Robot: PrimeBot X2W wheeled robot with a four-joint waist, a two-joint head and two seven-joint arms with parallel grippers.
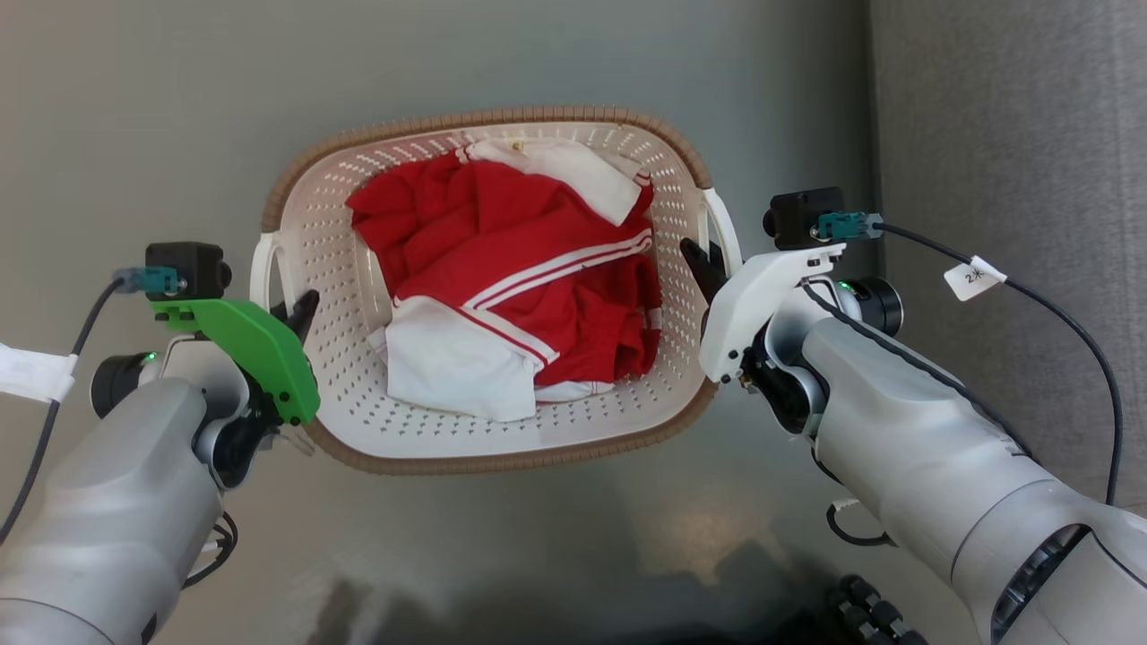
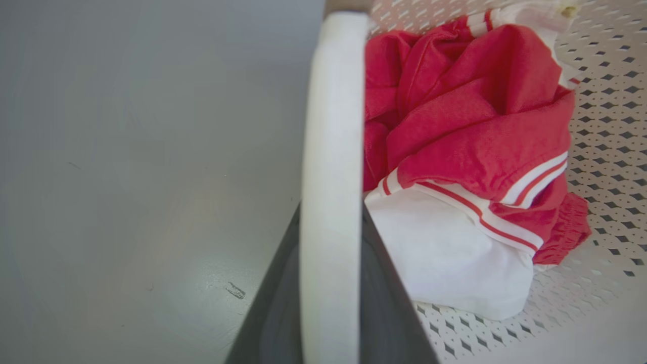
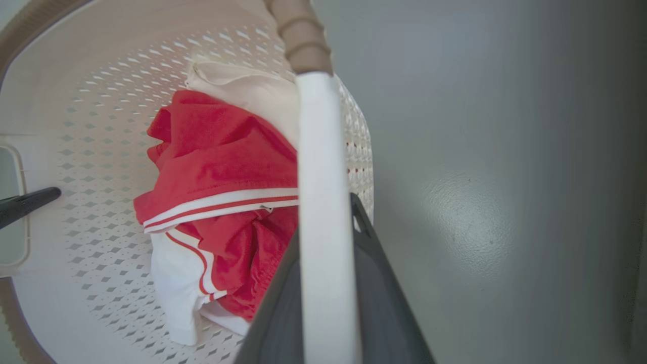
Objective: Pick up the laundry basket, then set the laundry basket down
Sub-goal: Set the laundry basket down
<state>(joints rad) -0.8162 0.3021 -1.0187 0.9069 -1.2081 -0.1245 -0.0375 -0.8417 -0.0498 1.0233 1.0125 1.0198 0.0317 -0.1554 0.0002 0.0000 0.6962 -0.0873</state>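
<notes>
Cream-white perforated plastic is forming the laundry basket (image 1: pixel 502 461), which is lying in the middle of the head view over the grey floor (image 1: pixel 573 54), between the 2 arms. The left gripper (image 1: pixel 297 315) is gripping the white left handle (image 1: pixel 260 269) between its 2 dark fingers, and the right gripper (image 1: pixel 706 267) is gripping the right handle (image 1: pixel 728 224). In both wrist views the fingers are pressing against each side of the bar. The shell is looking stiff and light, and the red and white clothes (image 1: pixel 529 251) inside are probably adding little weight, so I am judging these 2 handles the proper places to hold. The smooth bars may be slipping in the fingers. Whether the bottom is touching the floor I cannot tell, and the handles are hiding the outer fingers in the head view.
</notes>
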